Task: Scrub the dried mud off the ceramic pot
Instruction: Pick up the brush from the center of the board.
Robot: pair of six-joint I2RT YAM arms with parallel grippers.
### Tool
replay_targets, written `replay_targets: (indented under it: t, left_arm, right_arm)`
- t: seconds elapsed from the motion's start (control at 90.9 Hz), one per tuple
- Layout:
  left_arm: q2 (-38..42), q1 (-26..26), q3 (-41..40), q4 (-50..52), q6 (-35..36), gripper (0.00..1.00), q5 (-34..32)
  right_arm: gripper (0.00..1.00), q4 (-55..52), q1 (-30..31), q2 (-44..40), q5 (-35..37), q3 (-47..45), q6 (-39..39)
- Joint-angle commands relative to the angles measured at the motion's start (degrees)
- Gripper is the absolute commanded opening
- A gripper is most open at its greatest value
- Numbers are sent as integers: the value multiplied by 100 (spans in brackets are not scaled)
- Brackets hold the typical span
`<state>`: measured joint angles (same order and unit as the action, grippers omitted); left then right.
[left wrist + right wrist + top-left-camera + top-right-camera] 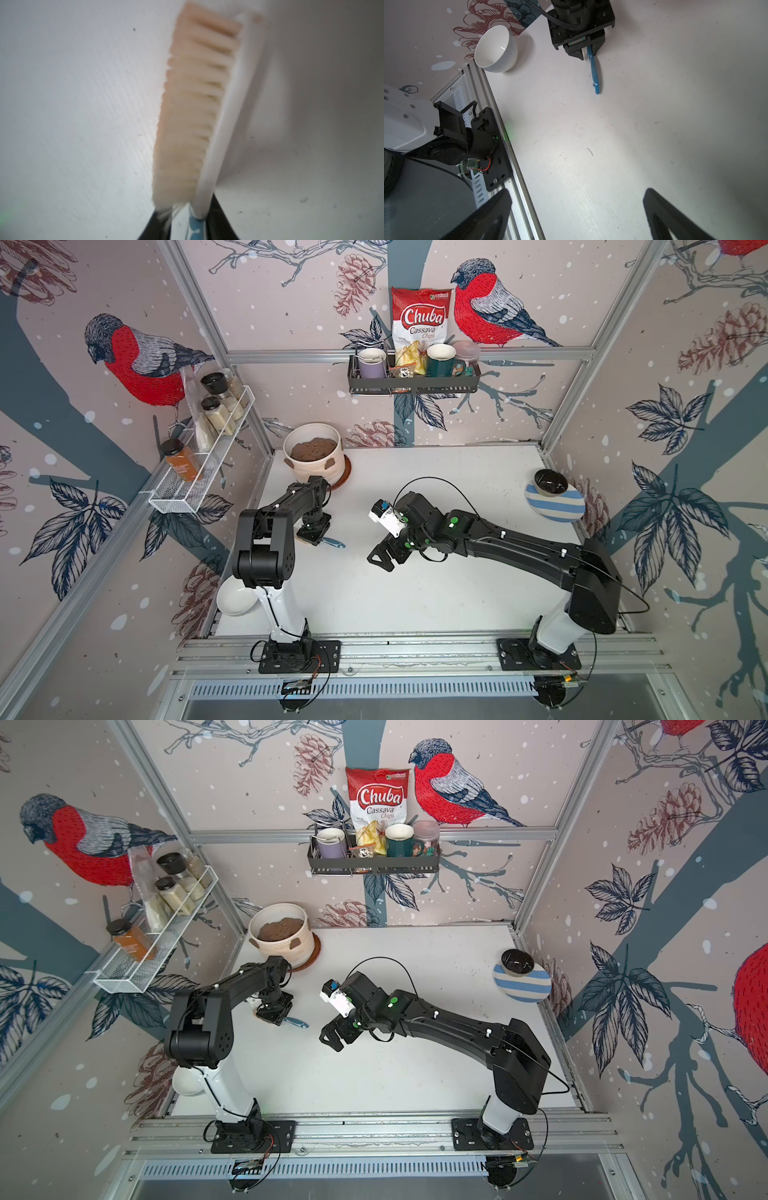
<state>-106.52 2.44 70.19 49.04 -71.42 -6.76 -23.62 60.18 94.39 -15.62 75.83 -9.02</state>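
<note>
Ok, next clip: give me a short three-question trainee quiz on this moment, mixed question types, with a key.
1. Multiple choice: what is the left gripper closed on? A the brush; B a sponge; C nothing.
2. True or false: the brush bristles are pressed against the ceramic pot.
3. Fill in: the right gripper has its jaws ____.
Key: 1 A. 2 False: the brush is down at the table, well apart from the pot. 3 open.
</note>
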Motion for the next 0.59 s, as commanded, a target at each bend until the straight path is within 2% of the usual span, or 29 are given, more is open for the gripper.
replay_targets:
  t: [0.0, 0.187, 0.297, 0.407, 0.583]
  left_arm:
    - [70, -28, 60, 310, 157, 13, -209]
    - [501, -25, -198, 256, 60, 0, -255]
    - [752, -36, -243, 266, 117, 0, -232]
    - [1084, -33, -299, 266, 184, 0, 107]
    - [1975, 10, -582, 249, 261, 0, 491]
  right_arm:
    - [100, 194, -30, -19, -144, -16, -112]
    - [100, 188, -69, -1, -163, -11, -175]
    - [100, 167, -73, -49, -85, -39, -159]
    - [100, 123, -75, -69, 43, -13, -252]
    - [100, -487, -66, -49, 191, 559, -353]
